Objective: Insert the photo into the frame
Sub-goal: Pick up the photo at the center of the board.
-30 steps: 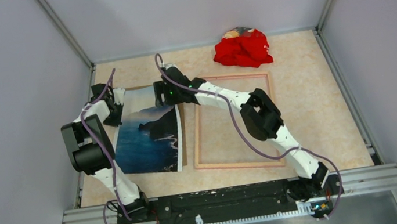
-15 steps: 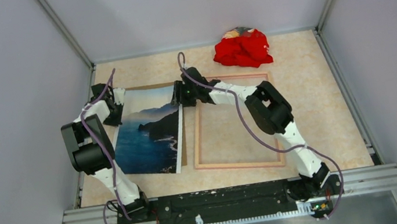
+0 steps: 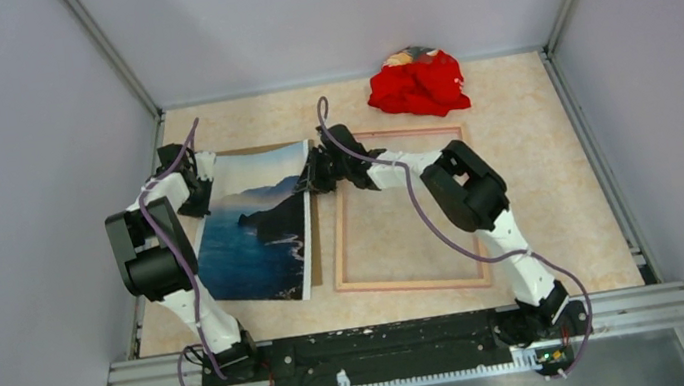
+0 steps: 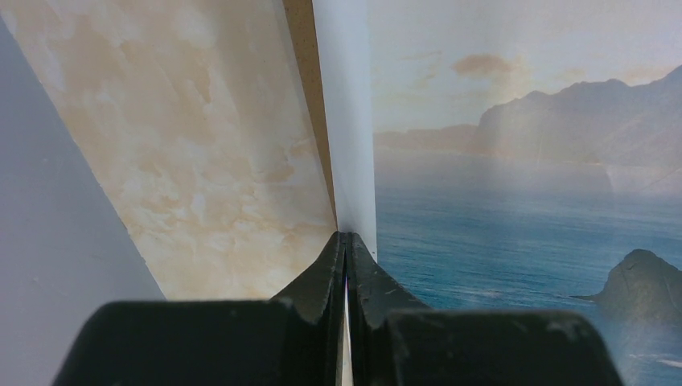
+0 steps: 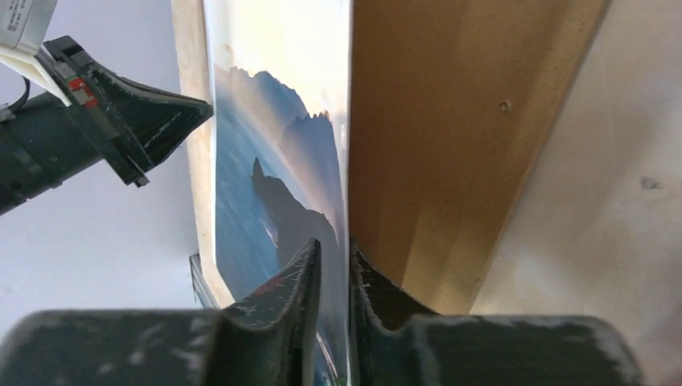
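We find the left gripper [image 4: 346,243] at the left side of the photo [image 3: 257,230], its jaws clenched on the photo's white edge. The photo lies on the left part of the table [image 3: 538,176], over a brown board [image 5: 450,137], and outside the frame [image 3: 339,244]. The right gripper [image 5: 348,253] grasps the photo's right edge near the far corner. The frame lies flat just beside the board, to its right. A red cloth [image 3: 418,84] sits beyond the frame's far-right corner.
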`<action>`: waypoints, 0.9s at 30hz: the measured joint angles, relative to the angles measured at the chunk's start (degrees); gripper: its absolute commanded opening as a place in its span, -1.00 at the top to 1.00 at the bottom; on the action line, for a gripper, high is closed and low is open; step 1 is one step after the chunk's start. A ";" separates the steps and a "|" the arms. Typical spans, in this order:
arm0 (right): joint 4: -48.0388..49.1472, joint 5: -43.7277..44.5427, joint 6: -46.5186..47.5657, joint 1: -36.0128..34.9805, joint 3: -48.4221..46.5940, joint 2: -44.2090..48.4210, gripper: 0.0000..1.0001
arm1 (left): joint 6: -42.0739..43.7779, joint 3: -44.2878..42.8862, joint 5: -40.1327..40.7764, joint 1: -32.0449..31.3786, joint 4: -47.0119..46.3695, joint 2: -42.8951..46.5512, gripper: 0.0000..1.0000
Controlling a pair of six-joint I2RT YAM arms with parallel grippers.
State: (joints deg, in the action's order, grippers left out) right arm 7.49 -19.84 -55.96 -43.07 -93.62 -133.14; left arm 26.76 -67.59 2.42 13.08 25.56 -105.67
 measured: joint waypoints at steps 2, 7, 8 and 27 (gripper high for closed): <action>0.22 -0.39 -0.39 0.00 0.00 0.24 0.96 | 0.00 0.00 0.00 -0.02 0.00 0.00 0.55; -1.77 -1.62 -0.39 0.15 0.00 2.73 1.00 | -0.15 -1.66 -1.07 0.55 1.22 0.00 -0.32; -2.64 -2.05 -0.04 0.24 0.00 3.89 1.00 | -0.52 -2.32 -2.29 0.66 2.14 0.00 -0.38; -56.61 13.70 22.08 14.47 -7.85 50.99 1.00 | -1.66 -8.79 -12.72 -0.66 15.26 4.94 -0.51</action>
State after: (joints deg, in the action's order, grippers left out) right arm -49.12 -6.13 -33.89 -28.60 -101.47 -82.15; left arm 25.10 -76.38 -10.31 12.43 40.82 -100.73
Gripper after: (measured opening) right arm 0.004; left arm 0.757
